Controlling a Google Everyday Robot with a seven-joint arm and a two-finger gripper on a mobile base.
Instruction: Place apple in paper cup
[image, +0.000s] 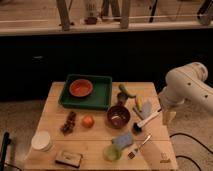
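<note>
From the single camera view, my white arm (186, 89) comes in from the right. My gripper (168, 118) hangs just off the right edge of the wooden bench (52, 116), about level with its middle. I cannot tell whether my jaws are wide or narrow, and nothing shows in them.

The apple (88, 121) lies on the bench left of centre, well apart from my gripper. It is just right of a dark grape cluster (68, 123) and near the front edge of a green tray (104, 81). An orange dish (81, 88) sits in the left part of the tray.

The paper cup (41, 141) stands upright at the near left corner of the bench. It is nearer and further left than the apple and apart from it, with the grapes roughly between the two.

A dark bowl (118, 116) sits right of the apple. A green item (123, 93) lies beyond the bowl and something yellow (139, 103) lies to its right. A white-handled brush (148, 120) lies slantwise toward the right edge, close to my gripper.

In the near row are a blue sponge (123, 141) and a small green cup (112, 153), with a fork (138, 148) on their right. A flat dark box (69, 159) lies near the front edge, right of the paper cup.
</note>
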